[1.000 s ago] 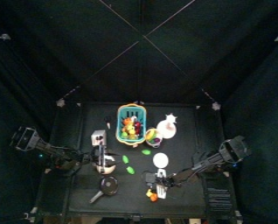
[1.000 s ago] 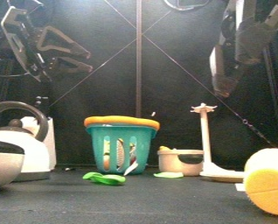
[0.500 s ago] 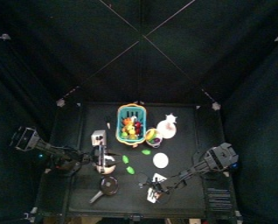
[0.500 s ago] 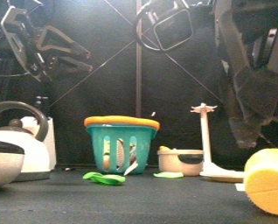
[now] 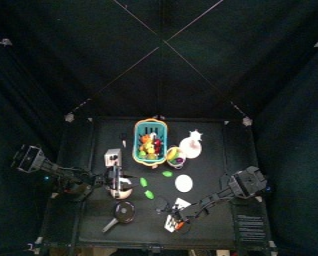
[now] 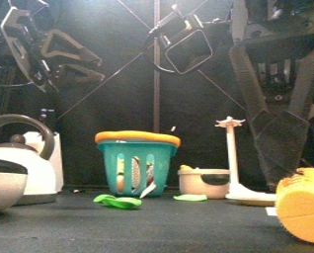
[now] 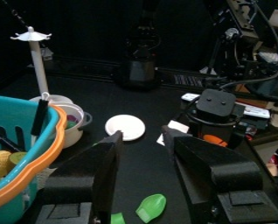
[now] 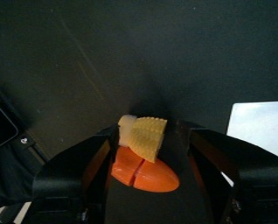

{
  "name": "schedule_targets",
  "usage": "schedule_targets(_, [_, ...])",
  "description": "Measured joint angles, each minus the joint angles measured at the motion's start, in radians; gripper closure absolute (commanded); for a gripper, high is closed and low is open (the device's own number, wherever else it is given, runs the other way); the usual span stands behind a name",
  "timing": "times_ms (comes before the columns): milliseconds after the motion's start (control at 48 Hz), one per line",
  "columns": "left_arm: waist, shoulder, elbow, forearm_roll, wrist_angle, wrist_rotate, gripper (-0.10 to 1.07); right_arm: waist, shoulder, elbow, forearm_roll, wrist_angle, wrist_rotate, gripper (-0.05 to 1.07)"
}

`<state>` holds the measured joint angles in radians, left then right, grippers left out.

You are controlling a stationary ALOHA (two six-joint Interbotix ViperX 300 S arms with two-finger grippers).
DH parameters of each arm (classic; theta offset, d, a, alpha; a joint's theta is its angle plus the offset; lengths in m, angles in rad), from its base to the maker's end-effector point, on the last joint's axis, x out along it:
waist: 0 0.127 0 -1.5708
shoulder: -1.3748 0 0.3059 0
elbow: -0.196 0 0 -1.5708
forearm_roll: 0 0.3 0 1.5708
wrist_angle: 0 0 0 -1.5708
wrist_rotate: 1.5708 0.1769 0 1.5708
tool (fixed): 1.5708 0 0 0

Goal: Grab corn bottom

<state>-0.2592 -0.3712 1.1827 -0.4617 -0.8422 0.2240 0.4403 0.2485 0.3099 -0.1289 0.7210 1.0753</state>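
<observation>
- A teal basket (image 6: 136, 166) with an orange rim stands toward the back of the tabletop (image 5: 215, 150), near its middle; in the top view it holds yellow, orange and green pieces that I cannot name; the left wrist view shows yellow pieces and dark rod-like things in it (image 7: 16, 153).
- A small bowl (image 6: 203, 182) sits just beside the basket on its right; yellow and purple pieces are in it.
- A white kettle (image 6: 18, 166) stands toward the tabletop's left edge; a white round disc (image 5: 185, 183) lies forward of the basket; green pieces (image 6: 118, 202) lie on the tabletop in front of the basket; a white stand (image 6: 231, 158) rises to the right of the bowl.
- The corn (image 8: 142, 149) lies at the tabletop's front edge, right of the middle, pale yellow, with an orange piece beside it; a white rectangular block (image 8: 261, 122) lies near it.
- The right gripper (image 8: 148, 157) has its jaws spread wide, one on each side of the corn, not closed on it; a second ago it hung high above the tabletop, and it has since come down around the corn.
- The left gripper (image 7: 148, 166) hangs over the tabletop's left side, jaws apart and holding nothing; its arm has not moved since the earlier frame.
</observation>
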Motion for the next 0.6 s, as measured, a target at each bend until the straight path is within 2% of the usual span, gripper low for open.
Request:
schedule_targets(208, [-0.002,0.000,0.000,0.000,0.002,0.000,0.17,0.003,0.021,-0.011,0.034,0.003,0.000,0.14])
schedule_targets(604, [-0.002,0.000,0.000,0.000,0.000,0.000,0.17,0.008,0.054,-0.026,0.029,0.005,0.000,0.15])
